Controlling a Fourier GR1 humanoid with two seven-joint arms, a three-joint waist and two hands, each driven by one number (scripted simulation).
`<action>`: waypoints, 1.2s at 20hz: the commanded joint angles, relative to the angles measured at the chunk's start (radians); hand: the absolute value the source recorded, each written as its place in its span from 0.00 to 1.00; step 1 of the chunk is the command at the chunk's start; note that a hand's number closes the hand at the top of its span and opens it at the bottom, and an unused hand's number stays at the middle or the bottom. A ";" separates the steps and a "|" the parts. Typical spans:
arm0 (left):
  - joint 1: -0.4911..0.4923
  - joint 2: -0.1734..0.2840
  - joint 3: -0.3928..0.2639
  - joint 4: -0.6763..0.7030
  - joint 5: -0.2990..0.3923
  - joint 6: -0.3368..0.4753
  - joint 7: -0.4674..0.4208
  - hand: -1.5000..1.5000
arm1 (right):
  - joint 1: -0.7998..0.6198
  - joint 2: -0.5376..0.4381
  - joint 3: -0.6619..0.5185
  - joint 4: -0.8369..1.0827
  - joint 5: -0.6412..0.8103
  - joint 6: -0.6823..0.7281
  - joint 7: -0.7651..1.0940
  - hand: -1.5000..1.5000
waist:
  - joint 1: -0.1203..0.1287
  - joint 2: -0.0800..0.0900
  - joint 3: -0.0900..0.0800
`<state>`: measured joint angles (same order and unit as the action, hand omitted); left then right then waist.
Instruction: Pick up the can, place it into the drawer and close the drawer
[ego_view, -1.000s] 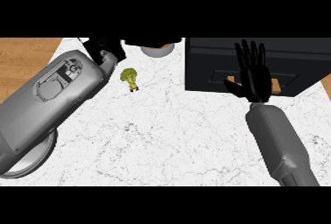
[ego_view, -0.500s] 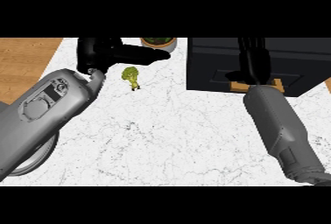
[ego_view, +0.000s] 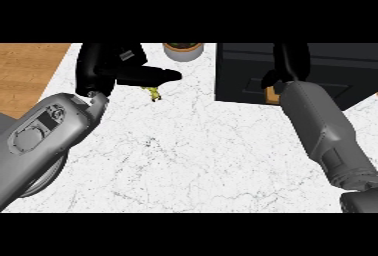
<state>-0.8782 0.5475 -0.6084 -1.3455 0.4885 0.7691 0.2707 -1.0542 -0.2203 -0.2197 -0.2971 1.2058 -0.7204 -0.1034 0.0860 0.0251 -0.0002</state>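
Both robot hands are near the top edge of the view, and both are partly cut off. Left robot hand (ego_view: 111, 62), black, is over the white marbled counter (ego_view: 192, 155); its thumb points to the right, above a small yellow-green object (ego_view: 153, 92), of which only the lower part shows, so its kind is hard to tell. The other fingers of this robot hand run out of the view, and I cannot tell if they are spread or curled. It is apart from the plant pot.

Right robot hand (ego_view: 289, 62) lies over the dark grey box-shaped drawer unit (ego_view: 244, 70) at the upper right. Its fingers go up past the edge, so their state is not clear. Beside the wrist a small orange patch (ego_view: 275, 92) shows.

A short round grey plant pot with brown rim (ego_view: 182, 50) stands on the counter at the top edge, between the two robot hands, just left of the drawer unit. Its upper part is cut off. Wooden floor (ego_view: 29, 70) shows at the left.
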 joint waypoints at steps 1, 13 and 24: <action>0.016 0.027 0.012 -0.027 -0.006 -0.024 0.014 0.00 | -0.076 -0.006 -0.028 0.046 -0.016 -0.016 0.002 0.00 | 0.012 0.007 0.003; 0.095 0.018 0.033 -0.062 -0.010 -0.034 -0.020 0.00 | -0.125 0.076 -0.235 -0.002 -0.278 0.073 -0.240 0.00 | 0.000 -0.002 0.005; 0.176 0.006 0.085 -0.028 -0.028 -0.045 -0.097 0.00 | -0.170 0.106 -0.432 -0.028 -0.527 0.247 -0.372 0.00 | -0.051 -0.008 0.001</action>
<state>-0.7164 0.5704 -0.5488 -1.4055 0.4622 0.7393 0.2089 -1.1590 -0.1415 -0.5737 -0.2946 0.7822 -0.4986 -0.4735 0.0440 0.0262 0.0071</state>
